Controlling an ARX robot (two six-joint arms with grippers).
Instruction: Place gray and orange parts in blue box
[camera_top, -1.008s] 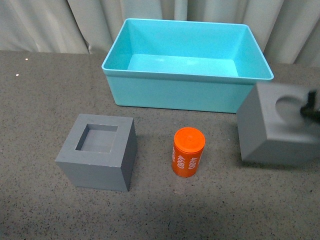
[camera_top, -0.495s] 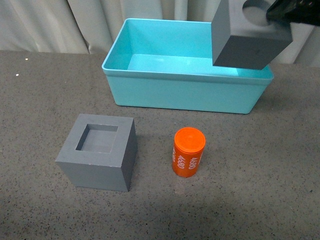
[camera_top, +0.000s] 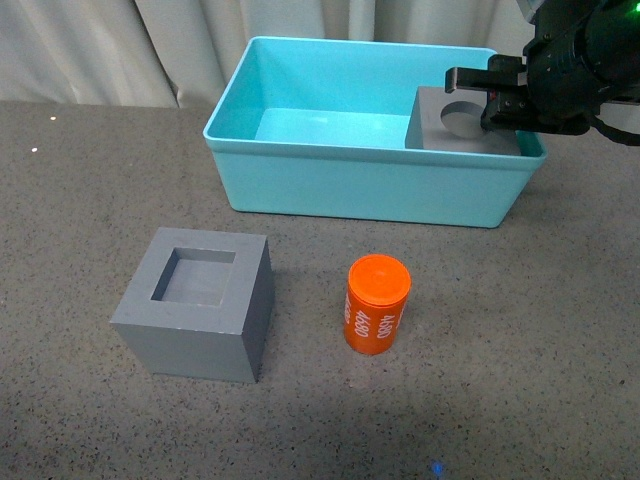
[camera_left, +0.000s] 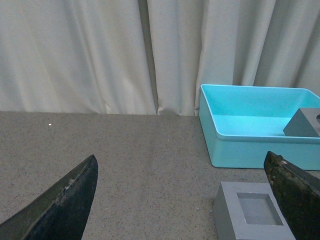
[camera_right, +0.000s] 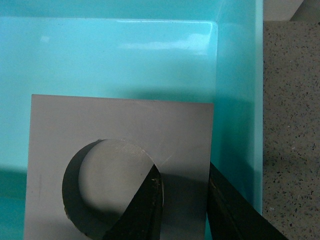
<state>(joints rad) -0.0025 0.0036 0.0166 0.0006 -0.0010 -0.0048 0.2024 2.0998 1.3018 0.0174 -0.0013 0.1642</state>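
Right arm (camera_top: 585, 60) over blue box (camera_top: 360, 190), fingers (camera_right: 145, 210) pinching a wall of the round-recess cube (camera_top: 432, 128)

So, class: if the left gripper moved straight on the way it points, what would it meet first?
The left gripper probably meets nothing close: ahead lies bare table, then the curtain. The square-recess cube sits beside that line; depth is unclear.
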